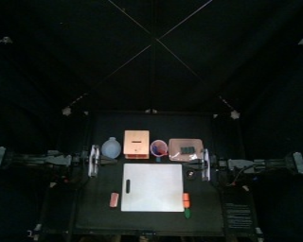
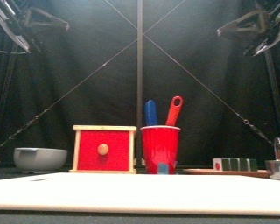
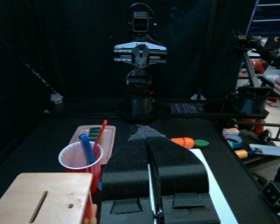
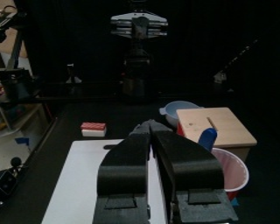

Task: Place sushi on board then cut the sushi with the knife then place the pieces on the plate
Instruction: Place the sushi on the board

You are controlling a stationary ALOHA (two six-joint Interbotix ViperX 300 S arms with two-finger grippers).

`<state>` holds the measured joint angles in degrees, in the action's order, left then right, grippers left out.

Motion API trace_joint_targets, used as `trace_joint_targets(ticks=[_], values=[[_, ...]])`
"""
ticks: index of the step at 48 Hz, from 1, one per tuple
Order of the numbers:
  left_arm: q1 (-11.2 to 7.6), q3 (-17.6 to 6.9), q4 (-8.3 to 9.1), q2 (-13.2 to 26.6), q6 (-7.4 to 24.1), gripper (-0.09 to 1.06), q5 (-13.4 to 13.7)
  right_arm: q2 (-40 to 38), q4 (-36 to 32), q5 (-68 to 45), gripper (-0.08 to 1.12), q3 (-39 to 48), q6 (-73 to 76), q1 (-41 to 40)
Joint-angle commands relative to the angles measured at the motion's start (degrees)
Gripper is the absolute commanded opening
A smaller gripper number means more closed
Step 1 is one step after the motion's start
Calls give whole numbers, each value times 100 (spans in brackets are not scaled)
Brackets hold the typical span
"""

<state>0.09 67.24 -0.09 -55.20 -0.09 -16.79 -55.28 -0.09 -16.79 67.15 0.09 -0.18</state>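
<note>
Front view puts the sushi roll low on the right, lying on the pink tray, its base cut off by the white board. The blue knife and red knife stand in the red cup. My left pincer and right pincer are both pressed together, empty, beside the board's back corners.

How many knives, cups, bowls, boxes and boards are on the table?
Knives: 2 (blue knife, red knife)
Cups: 1 (red cup)
Bowls: 1 (blue-grey bowl)
Boxes: 1 (wooden box)
Boards: 1 (white board)
Total: 6
</note>
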Motion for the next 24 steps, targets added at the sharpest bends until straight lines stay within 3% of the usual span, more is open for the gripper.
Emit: trace_joint_targets(ticks=[1,8,17,24], values=[[-26,-44,-9,343,0,-6,-123,158,44,26,0,-9,35,-35],[-44,-88,-9,835,9,-1,-132,475,264,642,3,-35,123,-352],[-53,-158,0,1477,26,-1,-141,1011,545,2241,8,-360,114,-1195],[-53,-211,-9,1749,18,-1,-141,1310,246,3542,23,-721,70,-1837]])
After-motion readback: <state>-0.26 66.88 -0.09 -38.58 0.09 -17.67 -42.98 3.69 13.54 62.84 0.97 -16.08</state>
